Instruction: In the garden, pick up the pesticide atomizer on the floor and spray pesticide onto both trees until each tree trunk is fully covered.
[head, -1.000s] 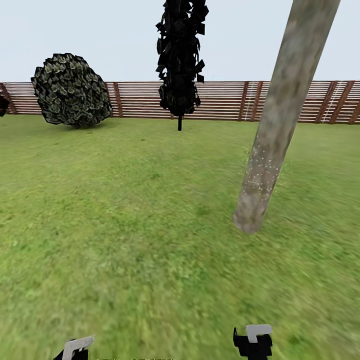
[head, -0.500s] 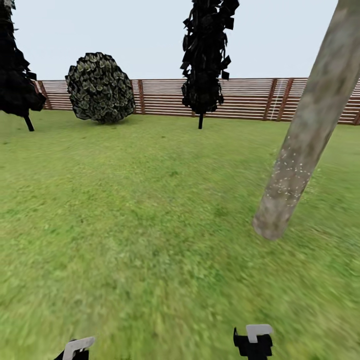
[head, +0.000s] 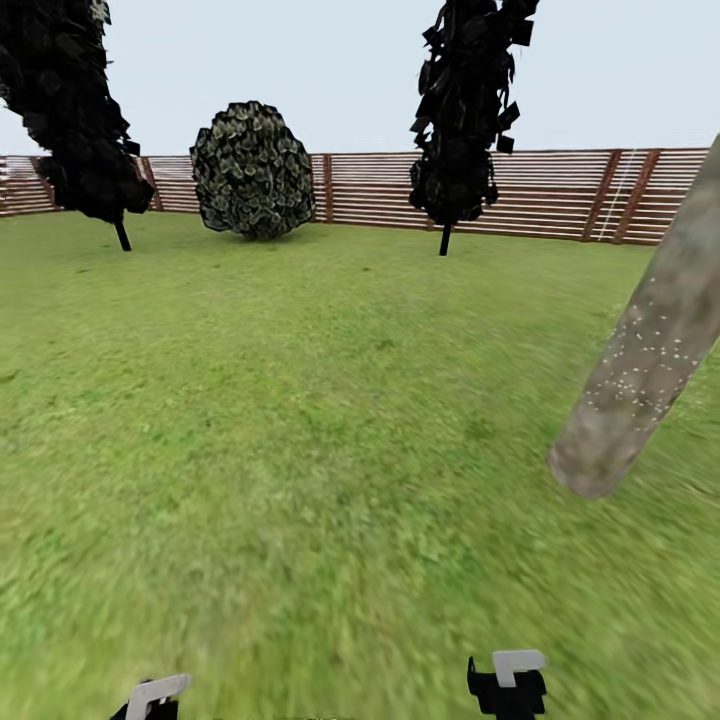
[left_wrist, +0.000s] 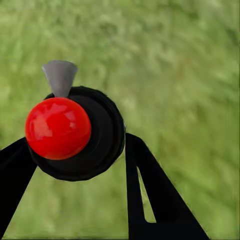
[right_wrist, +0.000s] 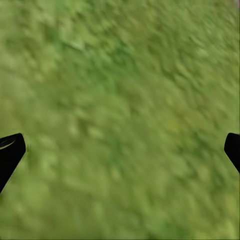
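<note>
Lawn (head: 300, 420) fills most of the head view, closed off at the back by a slatted wooden fence (head: 560, 195). Two dark column-shaped trees (head: 465, 110) and a round leafy bush (head: 252, 170) stand along it; none of these is a target.

Tree trunk (head: 650, 360): mottled grey-brown, at the right edge of the head view, speckled with pale dots low down. Judged to be spray deposit, patchy, so coverage looks incomplete. Second target tree cannot be placed.

Pesticide atomizer (left_wrist: 75, 132): clamped between the left gripper's (left_wrist: 75, 165) dark fingers, red cap toward the wrist camera, grey nozzle (left_wrist: 59, 77) projecting beyond it over grass. Held ready to fire, though it is not aimed at the trunk now.

Right gripper (right_wrist: 120, 150): fingers wide apart, grass between them, nothing held. Likely kept free because spraying needs one hand.
</note>
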